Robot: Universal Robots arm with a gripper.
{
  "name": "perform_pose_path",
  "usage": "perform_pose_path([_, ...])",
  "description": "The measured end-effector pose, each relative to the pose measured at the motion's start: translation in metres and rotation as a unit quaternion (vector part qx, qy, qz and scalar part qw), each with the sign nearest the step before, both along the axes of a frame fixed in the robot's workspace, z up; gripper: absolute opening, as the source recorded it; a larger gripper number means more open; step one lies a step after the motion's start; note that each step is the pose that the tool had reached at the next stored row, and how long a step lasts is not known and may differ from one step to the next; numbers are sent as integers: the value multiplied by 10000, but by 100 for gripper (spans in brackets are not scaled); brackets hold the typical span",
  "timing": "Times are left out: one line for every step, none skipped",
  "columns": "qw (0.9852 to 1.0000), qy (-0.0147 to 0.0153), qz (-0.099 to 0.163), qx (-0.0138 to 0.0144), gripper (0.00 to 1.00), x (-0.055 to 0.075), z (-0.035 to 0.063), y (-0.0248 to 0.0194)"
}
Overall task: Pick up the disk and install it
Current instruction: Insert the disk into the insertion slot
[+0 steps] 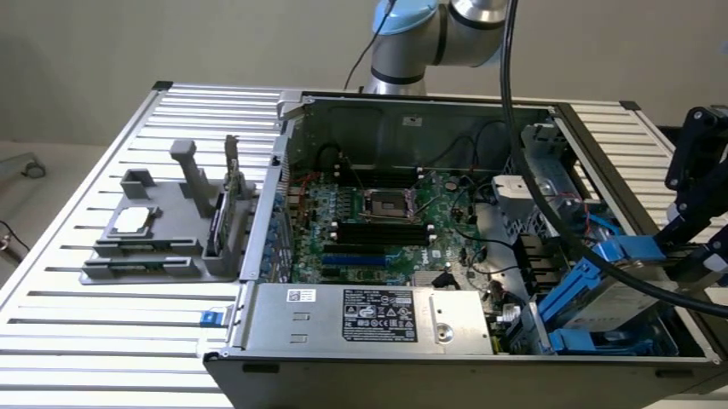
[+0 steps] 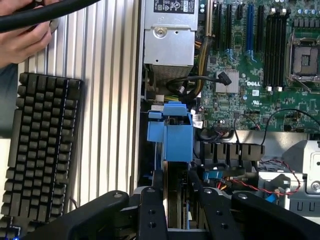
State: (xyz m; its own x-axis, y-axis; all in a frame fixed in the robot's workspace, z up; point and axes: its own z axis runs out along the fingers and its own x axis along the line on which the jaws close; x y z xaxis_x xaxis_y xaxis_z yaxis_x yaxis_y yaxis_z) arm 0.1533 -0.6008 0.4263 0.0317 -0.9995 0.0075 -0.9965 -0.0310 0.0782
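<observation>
The open computer case (image 1: 376,128) is lying on the slatted surface (image 1: 68,341), and the disk (image 2: 172,135) is hanging tilted over its corner beneath the hand (image 2: 176,202), seemingly angled for sliding in. The hand is pinching it edgewise, fingers (image 2: 151,210) half closed around its sides.

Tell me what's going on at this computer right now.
The robot arm's gripper is closed on the disk. The disk sits tilted over the drive bay at the exterior view's right end of the open computer case, not yet lying flat in place. A person's hand is outside the case, near a keyboard.
</observation>
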Motion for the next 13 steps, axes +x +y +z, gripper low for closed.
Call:
perform_pose_path([10000,0,0,8,30,0,4,0])
perform_pose_path([10000,0,0,21,30,0,4,0])
perform_pose_path([10000,0,0,41,30,0,4,0])
perform_pose_path([10000,-2,1,70,30,1,5,0])
perform_pose_path([9999,-5,1,108,30,1,4,0])
perform_pose_path([9999,-10,1,150,30,0,3,-1])
perform_pose_path([9998,-15,0,192,30,0,3,-2])
perform_pose_path([9997,-19,0,238,30,0,3,-3])
perform_pose_path([9996,-24,0,285,30,0,4,-6])
perform_pose_path([9995,-28,0,320,30,0,4,-10])
perform_pose_path([9994,-30,0,342,30,0,3,-15])
perform_pose_path([9994,-32,1,351,30,0,2,-20])
perform_pose_path([9994,-33,0,354,30,0,1,-25])
